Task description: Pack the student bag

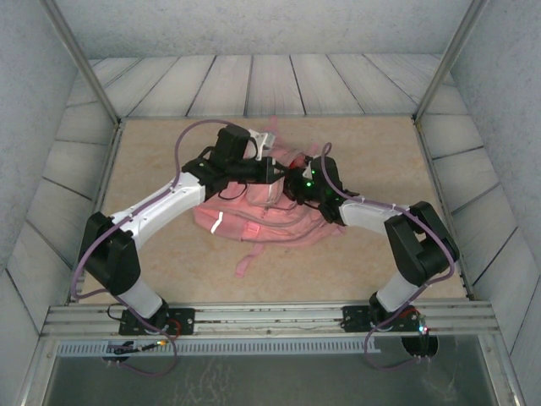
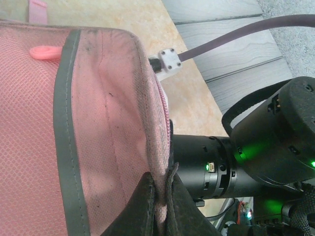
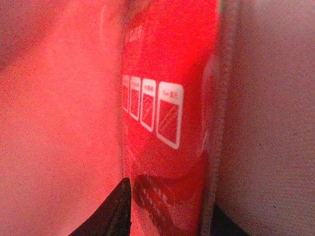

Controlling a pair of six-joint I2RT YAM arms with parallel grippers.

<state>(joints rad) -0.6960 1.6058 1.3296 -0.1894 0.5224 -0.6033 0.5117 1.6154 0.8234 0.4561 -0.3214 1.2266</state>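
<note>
One bag [image 1: 254, 222] lies slumped at the middle of the table [image 1: 169, 279], with a strap [image 1: 245, 264] trailing toward the arm bases. It is soft pink fabric with mesh panels and grey trim [image 2: 64, 123]. The walls have no stiffness of their own, and the mouth would likely fall shut unless held. I judge it light, not fragile and not slippery, since the weave gives fingers good bite. The best hold points are the stitched rim beside the zip, the trim, or a strap. A flat panel would only bunch up.

Left gripper [image 2: 160, 216] is closed on that rim, with a fold of pink cloth pinched between its two dark fingers.

Right gripper [image 3: 167, 216] is down inside the opening, with pink lining to its left. Its fingers bracket a glossy red pack [image 3: 162, 73] printed with white squares. They are partly open, not clamped on it, and the contact faces sit at the picture edge. The pack looks thin and slick, so a firm grip low on its body is advised.

Right arm [image 2: 275, 142], its green lamp lit, sits just beside the held rim.

Risk: a sideways pull on the rim would likely drag the whole bag across the table, as nothing visible anchors it.
</note>
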